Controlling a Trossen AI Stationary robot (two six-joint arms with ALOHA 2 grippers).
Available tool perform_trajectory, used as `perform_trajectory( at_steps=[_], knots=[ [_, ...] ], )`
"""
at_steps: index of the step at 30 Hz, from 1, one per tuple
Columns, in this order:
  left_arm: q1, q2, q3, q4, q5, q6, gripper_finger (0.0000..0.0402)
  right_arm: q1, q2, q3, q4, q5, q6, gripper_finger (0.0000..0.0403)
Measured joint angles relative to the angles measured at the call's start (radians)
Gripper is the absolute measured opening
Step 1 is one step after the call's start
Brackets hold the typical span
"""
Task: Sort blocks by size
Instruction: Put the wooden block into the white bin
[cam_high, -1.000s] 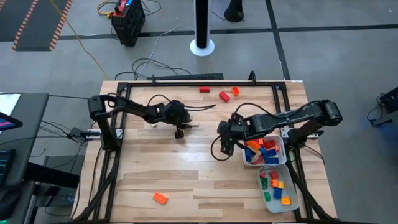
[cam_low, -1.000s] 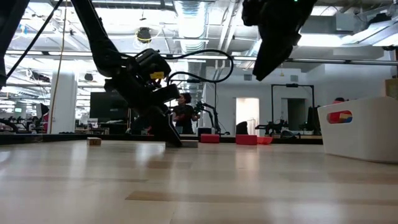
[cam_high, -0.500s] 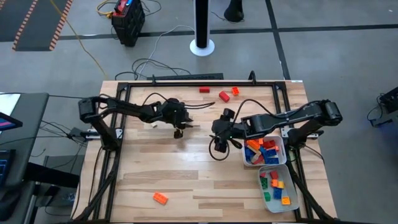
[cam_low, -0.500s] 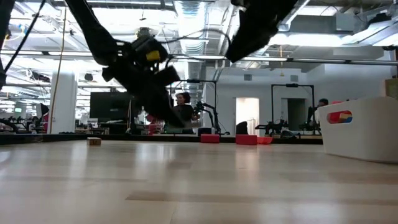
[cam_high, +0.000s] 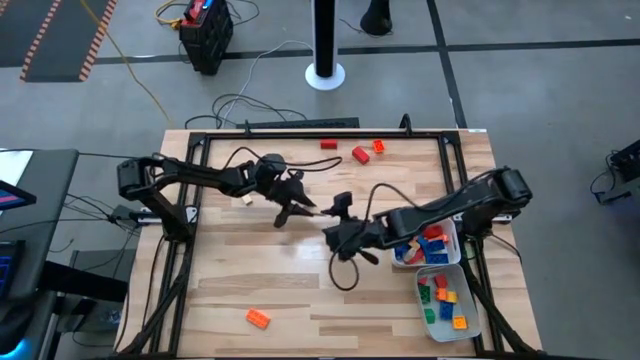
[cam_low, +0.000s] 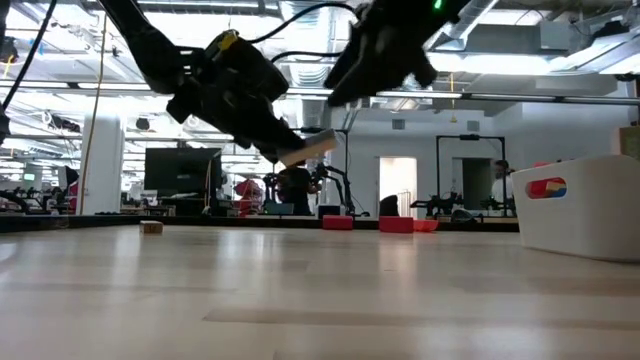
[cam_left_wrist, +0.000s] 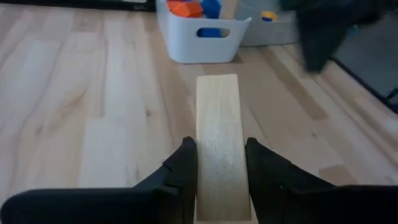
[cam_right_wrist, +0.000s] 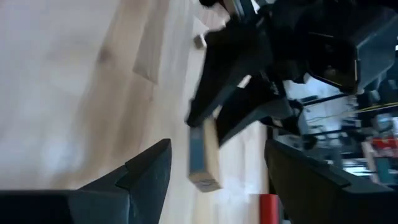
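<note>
My left gripper (cam_left_wrist: 221, 146) is shut on an oblong tan block (cam_left_wrist: 217, 118), held above the table's middle (cam_high: 307, 208) and well clear of it in the low view (cam_low: 310, 147). My right gripper (cam_right_wrist: 217, 149) is open and faces that block (cam_right_wrist: 204, 155) from close by, its fingers standing to either side without touching; in the high view it (cam_high: 335, 236) is just right of the left gripper (cam_high: 290, 205). Loose blocks lie flat on the table: two red (cam_high: 328, 144) (cam_high: 360, 154) and one orange (cam_high: 379, 147) at the far edge, and one orange (cam_high: 258, 318) at the near left. My left gripper pinches the tan block's two long sides (cam_left_wrist: 205, 134) between its two fingers, at the block's rear half. The fingers run along the block, which sticks out past the fingertips (cam_left_wrist: 186, 155). They slant slightly down toward the table's right. The block is lifted clear.
Two white trays (cam_high: 452, 238) (cam_high: 468, 300) with several coloured blocks stand at the table's right edge, one behind the other. A small tan piece (cam_high: 246, 199) lies left of the left gripper. The near middle of the table is bare wood.
My left gripper has risen from the table with the tan block and tipped up from pointing steeply down to a slight downward slant; the block is now lifted clear. My right gripper has gone from beside the trays toward the table's left, up to the left gripper, and has rolled.
</note>
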Motion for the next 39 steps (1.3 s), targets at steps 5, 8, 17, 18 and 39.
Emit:
perform_trajectory(
  at_steps=[5, 8, 17, 18, 39],
  knots=[
    [-0.001, 0.0, 0.0, 0.013, 0.074, -0.027, 0.01, -0.002, 0.055, 0.0, 0.054, 0.079, -0.087, 0.029],
    [-0.001, 0.0, 0.0, 0.025, 0.104, -0.043, 0.0101, -0.009, 0.061, 0.0, 0.063, 0.081, -0.094, 0.0287],
    [-0.001, -0.001, 0.0, 0.071, 0.18, -0.094, 0.0102, -0.007, 0.054, 0.0, 0.089, 0.074, -0.104, 0.0239],
    [-0.002, -0.001, 0.0, 0.078, 0.186, -0.1, 0.0102, -0.007, 0.054, 0.0, 0.089, 0.07, -0.104, 0.0229],
    [-0.015, -0.001, 0.0, 0.121, 0.248, -0.179, 0.0166, 0.015, 0.05, 0.0, 0.061, 0.046, -0.1, 0.0087]
  ],
)
